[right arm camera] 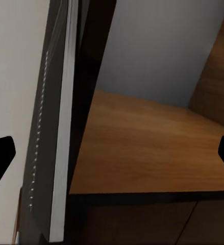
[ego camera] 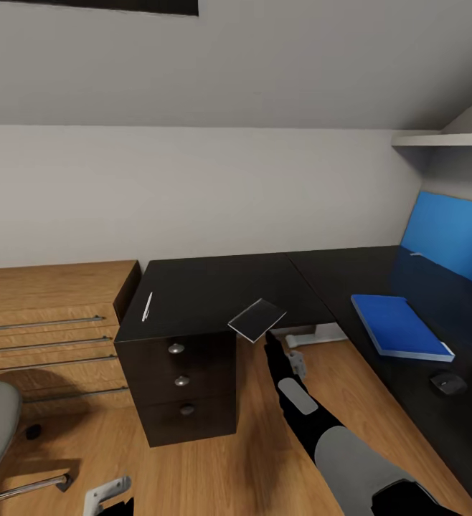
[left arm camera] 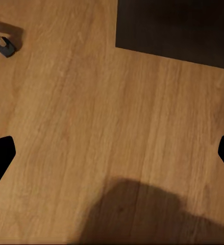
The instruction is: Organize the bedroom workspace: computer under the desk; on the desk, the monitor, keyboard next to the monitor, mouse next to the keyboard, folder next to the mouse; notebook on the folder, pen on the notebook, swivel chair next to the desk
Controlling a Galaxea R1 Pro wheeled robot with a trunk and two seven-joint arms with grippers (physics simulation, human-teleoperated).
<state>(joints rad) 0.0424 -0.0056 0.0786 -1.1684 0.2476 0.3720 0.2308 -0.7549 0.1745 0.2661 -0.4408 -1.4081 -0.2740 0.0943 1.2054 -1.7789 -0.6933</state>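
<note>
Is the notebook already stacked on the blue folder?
No: the notebook is lying over the desk's front edge by the right gripper, apart from the folder on the desk.

A plain pale wall [ego camera: 214,193] runs behind, meeting a sloped ceiling [ego camera: 279,64] at twelve o'clock. A low light-wood cabinet [ego camera: 49,315] stands at nine o'clock. Warm wood flooring [ego camera: 214,466] fills six o'clock. A white shelf [ego camera: 440,140] hangs at two o'clock.

Black-cased right arm [ego camera: 315,423] with pale grey panels; left gripper [ego camera: 107,496] light grey, black behind.
</note>
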